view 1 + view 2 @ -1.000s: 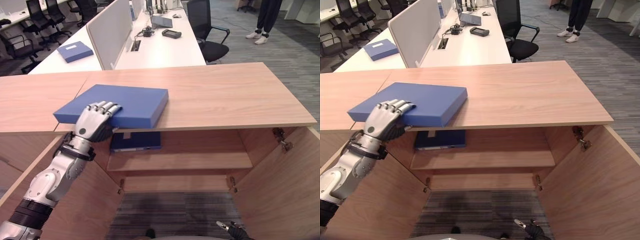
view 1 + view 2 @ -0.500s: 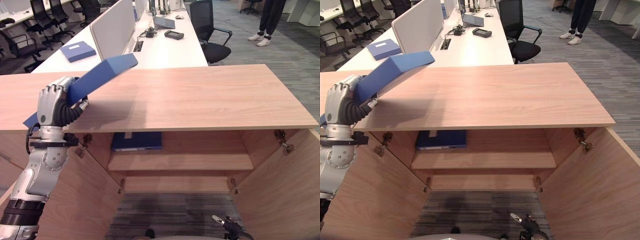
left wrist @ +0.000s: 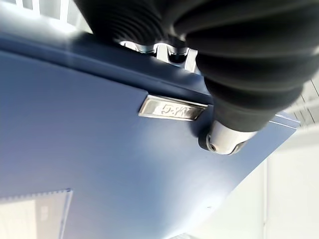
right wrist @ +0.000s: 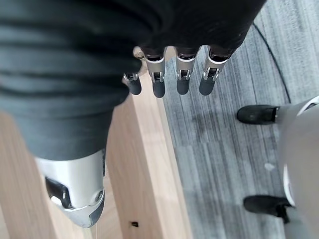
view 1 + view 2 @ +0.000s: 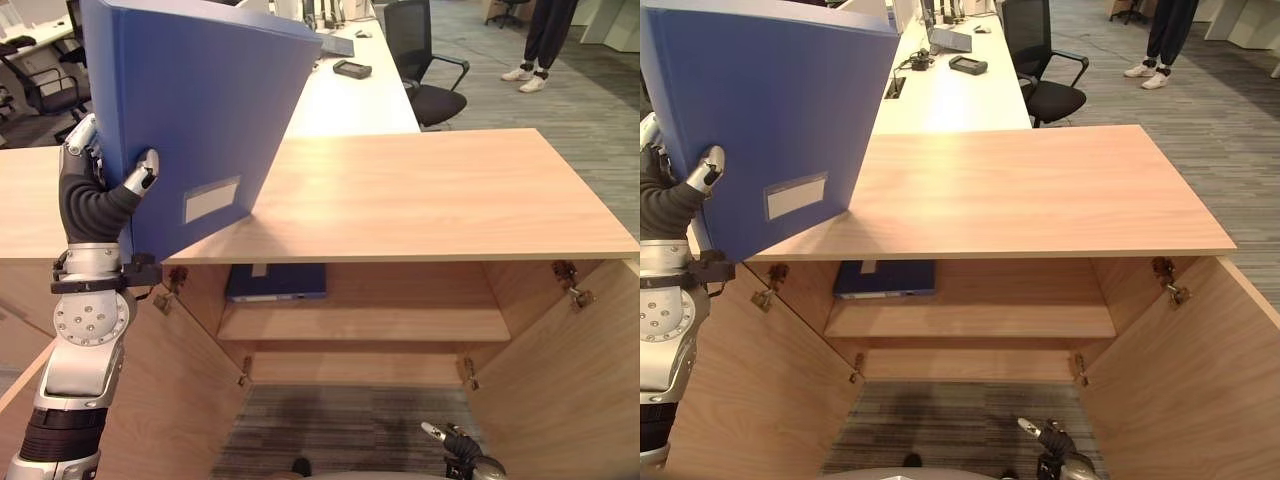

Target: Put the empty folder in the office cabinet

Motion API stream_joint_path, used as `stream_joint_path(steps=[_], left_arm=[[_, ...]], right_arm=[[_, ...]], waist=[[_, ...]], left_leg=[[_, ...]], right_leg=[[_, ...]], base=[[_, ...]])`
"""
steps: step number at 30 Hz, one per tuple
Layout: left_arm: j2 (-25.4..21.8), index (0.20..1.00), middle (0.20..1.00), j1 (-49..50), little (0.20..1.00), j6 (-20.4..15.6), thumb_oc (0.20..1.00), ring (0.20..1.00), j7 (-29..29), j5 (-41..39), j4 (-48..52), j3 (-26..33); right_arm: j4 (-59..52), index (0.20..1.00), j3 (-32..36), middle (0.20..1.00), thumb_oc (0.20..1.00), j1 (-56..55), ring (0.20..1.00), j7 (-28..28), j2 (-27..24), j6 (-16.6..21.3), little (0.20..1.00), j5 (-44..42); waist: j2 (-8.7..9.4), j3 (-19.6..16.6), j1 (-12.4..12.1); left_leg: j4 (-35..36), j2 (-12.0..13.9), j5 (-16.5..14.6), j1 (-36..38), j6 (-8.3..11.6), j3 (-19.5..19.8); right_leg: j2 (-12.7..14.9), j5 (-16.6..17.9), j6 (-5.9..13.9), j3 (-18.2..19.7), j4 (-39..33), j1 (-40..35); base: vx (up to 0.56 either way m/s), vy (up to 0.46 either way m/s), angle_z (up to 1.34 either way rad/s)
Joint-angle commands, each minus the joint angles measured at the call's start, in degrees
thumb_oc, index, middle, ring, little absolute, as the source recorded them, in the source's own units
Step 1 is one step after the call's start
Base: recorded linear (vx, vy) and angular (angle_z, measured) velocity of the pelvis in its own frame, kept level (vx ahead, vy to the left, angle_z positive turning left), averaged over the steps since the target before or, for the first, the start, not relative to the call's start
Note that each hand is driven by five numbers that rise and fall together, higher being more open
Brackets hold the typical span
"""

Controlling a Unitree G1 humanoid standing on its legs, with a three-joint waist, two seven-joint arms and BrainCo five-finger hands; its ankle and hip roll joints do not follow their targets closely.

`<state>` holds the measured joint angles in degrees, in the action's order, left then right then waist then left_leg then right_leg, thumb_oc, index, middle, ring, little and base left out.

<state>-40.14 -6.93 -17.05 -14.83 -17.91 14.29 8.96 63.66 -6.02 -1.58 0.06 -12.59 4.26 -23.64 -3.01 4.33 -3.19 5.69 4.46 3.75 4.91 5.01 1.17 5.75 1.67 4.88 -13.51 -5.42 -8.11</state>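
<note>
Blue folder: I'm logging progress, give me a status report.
Left hand shut on the big blue folder, raised upright above the wooden cabinet top. Right hand open, low. Another blue folder on the upper shelf.

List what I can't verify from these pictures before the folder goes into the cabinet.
- Left hand fingers: behind the blue folder in the eye views; thumb shows in front.
- Cabinet upper shelf depth: under the top; another blue folder lies there.
- Right hand: cropped at the bottom edge.
</note>
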Motion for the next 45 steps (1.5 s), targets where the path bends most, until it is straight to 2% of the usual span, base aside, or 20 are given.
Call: stream_joint_path(steps=[1,8,11,13,14,17,22,26,34,38,40,43,45], left_arm=[[0.0,0.200,0.200,-6.4,0.200,-5.0,0.200,0.200,4.5,-10.8,3.5,3.9],[-0.7,0.200,0.200,-5.4,0.200,-4.6,0.200,0.200,14.9,-29.3,3.4,2.7],[-2.7,0.200,0.200,-4.7,0.200,-4.3,0.200,0.200,16.9,-32.4,2.8,3.4],[-4.1,0.200,0.200,-4.3,0.200,-3.3,0.200,0.200,19.2,-36.8,2.5,2.4],[-5.8,0.200,0.200,-4.5,0.200,-1.7,0.200,0.200,21.7,-40.7,2.5,1.4],[-9.1,0.200,0.200,-5.9,0.200,0.4,0.200,0.200,24.1,-45.6,1.7,-1.1],[-12.9,0.200,0.200,-7.6,0.200,2.5,0.200,0.200,26.2,-47.3,2.1,-6.1],[-14.6,0.200,0.200,-11.1,0.200,3.7,0.200,0.200,26.3,-46.9,4.7,-12.8],[-16.2,0.200,0.200,-8.8,0.200,4.7,0.200,0.200,26.8,-47.1,4.2,-12.3],[-15.5,0.200,0.200,-5.5,0.200,4.6,0.200,0.200,26.2,-44.8,4.6,-11.4],[-11.7,0.200,0.200,-1.7,0.200,4.4,0.200,0.200,25.3,-40.4,4.1,-10.0],[-10.5,0.200,0.200,-0.2,0.200,4.8,0.200,0.200,25.9,-38.8,3.7,-9.6],[-8.8,0.200,0.200,1.0,0.200,5.7,0.200,0.200,27.6,-37.5,2.4,-9.6]], right_arm=[[1.6,1.000,-0.4,1.000,1.000,5.0,1.000,1.2,-0.7,0.2,1.000,-1.0],[3.7,1.000,-0.5,1.000,1.000,5.6,1.000,2.4,-1.0,-0.6,1.000,-0.6],[4.8,1.000,-0.6,1.000,1.000,5.8,1.000,2.8,-1.1,-0.8,1.000,-0.4],[5.3,1.000,-0.9,1.000,1.000,6.1,1.000,3.0,-1.1,-1.1,1.000,0.0],[5.8,1.000,-1.0,1.000,1.000,6.4,1.000,3.3,-1.3,-1.3,1.000,0.3],[6.3,1.000,-2.0,1.000,1.000,7.1,1.000,3.6,-1.4,-1.8,1.000,1.1],[6.0,1.000,-2.4,1.000,1.000,7.9,1.000,3.5,-1.7,-1.9,1.000,0.9],[5.5,1.000,-3.6,1.000,1.000,9.1,1.000,3.0,-1.7,-2.1,1.000,0.5],[2.4,1.000,-4.9,1.000,1.000,9.9,1.000,3.9,-1.4,-1.8,1.000,-1.4],[-1.7,1.000,-5.9,1.000,1.000,10.1,1.000,4.6,-1.2,-1.4,1.000,-4.0],[-12.7,1.000,-7.2,1.000,1.000,9.1,1.000,5.7,-1.8,-0.3,1.000,-6.8],[-18.5,1.000,-7.8,1.000,1.000,8.1,1.000,7.4,-2.8,-0.3,1.000,-8.4],[-26.2,1.000,-8.7,1.000,1.000,6.6,1.000,11.1,-5.2,-0.6,1.000,-11.8]], waist=[[0.45,1.1,-0.8],[0.28,1.1,-1.1],[0.20,1.0,-1.3],[0.18,0.8,-1.3],[0.09,0.8,-1.3],[-0.04,0.7,-1.4],[0.04,0.6,-1.4],[0.29,0.8,-1.4],[0.57,1.1,-1.8],[0.83,1.2,-1.9],[1.29,1.5,-1.7],[1.36,1.6,-1.5],[1.70,1.6,-1.3]], left_leg=[[-0.7,4.0,-5.7,3.1,4.08,0.2],[-0.7,4.0,-5.7,3.0,3.99,0.2],[-0.7,4.0,-5.8,3.1,3.96,0.3],[-0.7,4.0,-5.7,3.1,3.92,0.3],[-0.7,4.0,-5.7,3.1,3.90,0.3],[-0.7,3.9,-5.7,3.1,3.80,0.3],[-0.7,3.8,-5.6,3.0,3.65,0.3],[-0.7,3.8,-5.7,3.0,3.47,0.3],[-0.7,3.8,-5.7,3.0,3.45,0.0],[-0.7,3.9,-5.6,3.0,3.52,-0.2],[-0.7,4.0,-5.7,3.2,3.55,-0.5],[-0.7,4.0,-5.7,3.3,3.59,-0.7],[-0.7,4.1,-5.7,3.3,3.62,-0.8]], right_leg=[[3.3,-3.6,4.31,-1.1,0.8,-2.3],[3.2,-3.6,4.26,-1.1,0.9,-2.4],[3.1,-3.6,4.27,-1.1,0.9,-2.5],[3.1,-3.6,4.27,-1.1,1.0,-2.5],[3.1,-3.5,4.36,-1.1,1.1,-2.6],[3.2,-3.4,4.56,-1.1,1.2,-2.5],[3.4,-3.2,4.74,-1.1,1.3,-2.4],[3.4,-3.1,4.85,-1.1,1.4,-2.3],[3.5,-3.0,4.96,-0.7,1.4,-2.2],[3.6,-3.0,4.95,-0.5,1.4,-2.1],[3.6,-3.0,4.90,-0.4,1.4,-1.9],[3.7,-3.0,4.88,-0.3,1.4,-1.9],[3.7,-3.0,4.83,-0.3,1.4,-1.9]], base=[[0.00,-0.002,0.04],[0.00,0.001,0.04],[0.00,0.000,0.00],[0.00,0.000,0.00],[0.00,0.000,0.00],[0.00,0.000,0.00],[0.00,0.000,0.00],[0.00,0.000,0.00],[0.00,0.000,0.00],[0.00,0.000,-0.01],[-0.01,0.005,-0.04],[0.00,0.001,-0.05],[0.00,0.000,0.00]])
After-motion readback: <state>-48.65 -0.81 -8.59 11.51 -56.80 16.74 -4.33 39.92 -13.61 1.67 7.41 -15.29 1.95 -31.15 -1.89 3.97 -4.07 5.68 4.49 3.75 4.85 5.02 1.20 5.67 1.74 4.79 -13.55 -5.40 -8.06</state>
